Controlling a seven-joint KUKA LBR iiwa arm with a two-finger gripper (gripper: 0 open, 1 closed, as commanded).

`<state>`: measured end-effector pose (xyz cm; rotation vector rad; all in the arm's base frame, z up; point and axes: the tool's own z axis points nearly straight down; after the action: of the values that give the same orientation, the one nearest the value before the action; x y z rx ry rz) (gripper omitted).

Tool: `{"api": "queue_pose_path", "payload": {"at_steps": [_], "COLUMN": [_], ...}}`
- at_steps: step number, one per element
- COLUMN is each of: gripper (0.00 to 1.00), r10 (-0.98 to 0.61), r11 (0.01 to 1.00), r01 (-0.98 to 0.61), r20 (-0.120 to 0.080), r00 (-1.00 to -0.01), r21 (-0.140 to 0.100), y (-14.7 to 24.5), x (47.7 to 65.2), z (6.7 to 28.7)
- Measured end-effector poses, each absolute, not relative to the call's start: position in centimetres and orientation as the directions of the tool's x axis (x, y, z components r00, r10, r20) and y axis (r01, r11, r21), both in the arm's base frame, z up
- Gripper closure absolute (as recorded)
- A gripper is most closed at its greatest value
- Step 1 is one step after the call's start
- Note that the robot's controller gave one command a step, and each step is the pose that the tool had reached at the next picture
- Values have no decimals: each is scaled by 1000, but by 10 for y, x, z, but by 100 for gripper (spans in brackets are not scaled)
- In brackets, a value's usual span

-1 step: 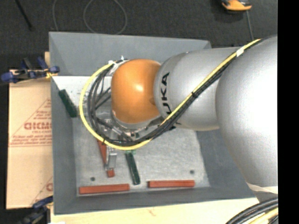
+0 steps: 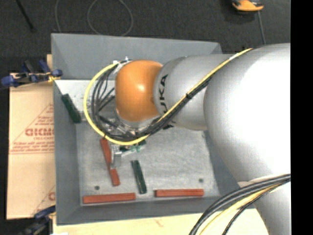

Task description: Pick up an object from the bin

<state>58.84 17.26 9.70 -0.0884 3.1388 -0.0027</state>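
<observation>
Gripper [image 2: 117,155] is placed over a tilted red bar [image 2: 114,176], left of bin [image 2: 137,45] centre.
Its state cannot be told; a green bar [image 2: 139,177] is set close beside; open floor is left at right.

The grey metal bin [image 2: 176,153] carries five bars on its floor. The left red bar [image 2: 108,198] and right red bar [image 2: 179,193] lie in line along the near wall, with a gap between them. The slanted red bar [image 2: 108,161] lies left of centre, just beside the central green bar [image 2: 139,176]. The second green bar [image 2: 71,108] lies at the left wall.

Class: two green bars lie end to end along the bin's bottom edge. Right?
No: the left bar and right bar along the bottom edge of the bin are red, not green, as the camera view shows. They do lie end to end.
</observation>
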Motion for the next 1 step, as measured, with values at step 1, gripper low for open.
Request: {"api": "queue_pose_path", "payload": {"at_steps": [1], "gripper": [0], "r10": [-1], "r11": [1000], "r01": [-1], "r20": [-7], "r00": [-1000], "r21": [-2], "y": [92], "x": [636], "z": [70]}}
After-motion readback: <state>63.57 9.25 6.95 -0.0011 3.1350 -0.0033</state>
